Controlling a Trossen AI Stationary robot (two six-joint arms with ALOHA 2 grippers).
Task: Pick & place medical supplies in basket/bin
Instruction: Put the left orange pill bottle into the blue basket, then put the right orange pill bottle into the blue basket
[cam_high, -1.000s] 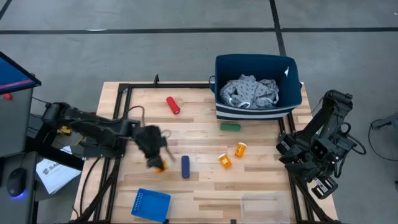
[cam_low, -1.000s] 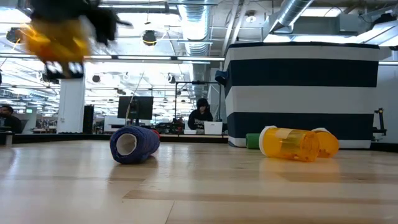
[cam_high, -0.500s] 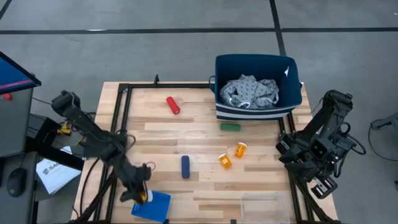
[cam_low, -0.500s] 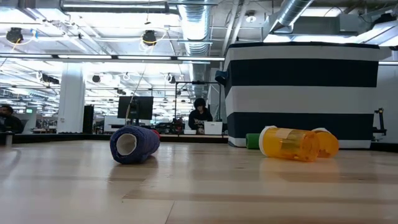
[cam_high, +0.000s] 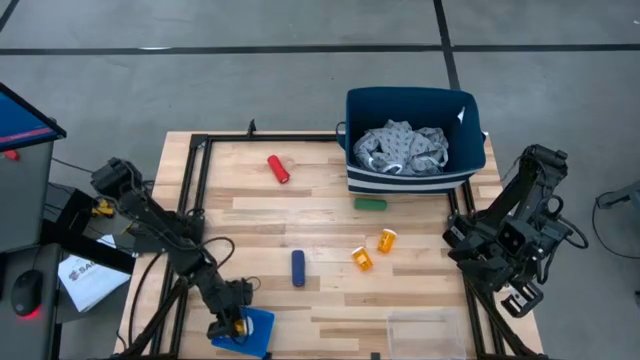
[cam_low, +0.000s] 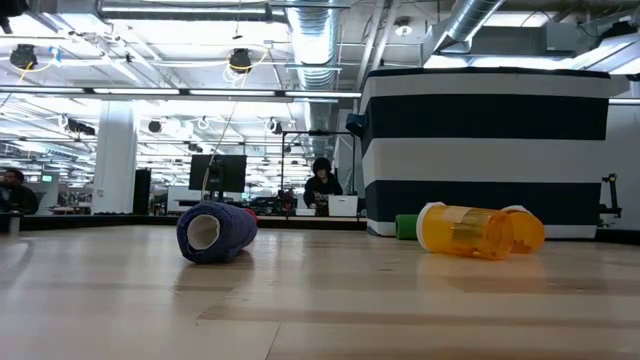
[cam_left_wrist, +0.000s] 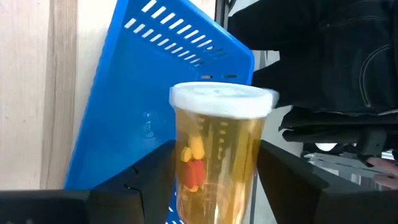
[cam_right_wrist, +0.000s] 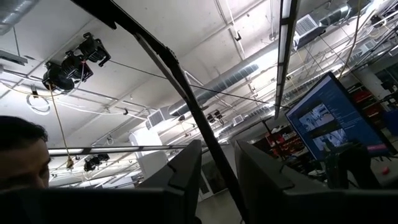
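- Left hand (cam_high: 228, 325) hung over the small blue perforated basket (cam_high: 256, 331) at the near left corner of the surface (cam_high: 320, 215), its fingers clamped on an orange pill bottle (cam_left_wrist: 217, 155) with a white cap; in the left wrist view the bottle stood between the two dark fingers with the basket's slotted blue wall right behind it.
- Right hand (cam_high: 515, 295) waited off the right edge of the surface, its wrist camera aimed up at the ceiling; I cannot tell whether its fingers were apart or together.
- Navy bin with white stripes (cam_high: 415, 140) stood at the far right of the surface, with the grey patterned cloth (cam_high: 405, 148) lying inside it.
- Green cylinder (cam_high: 370, 204) lay just in front of the bin.
- Red cylinder (cam_high: 278, 168) lay at the far middle, well apart from the rest.
- Dark blue cylinder (cam_high: 298, 267) lay on its side near the middle; the low view showed its open end (cam_low: 216, 232).
- Two more orange pill bottles (cam_high: 361, 258) (cam_high: 386, 240) lay on their sides near each other, right of the blue cylinder.
- Clear plastic tray (cam_high: 425, 330) sat at the near right edge.
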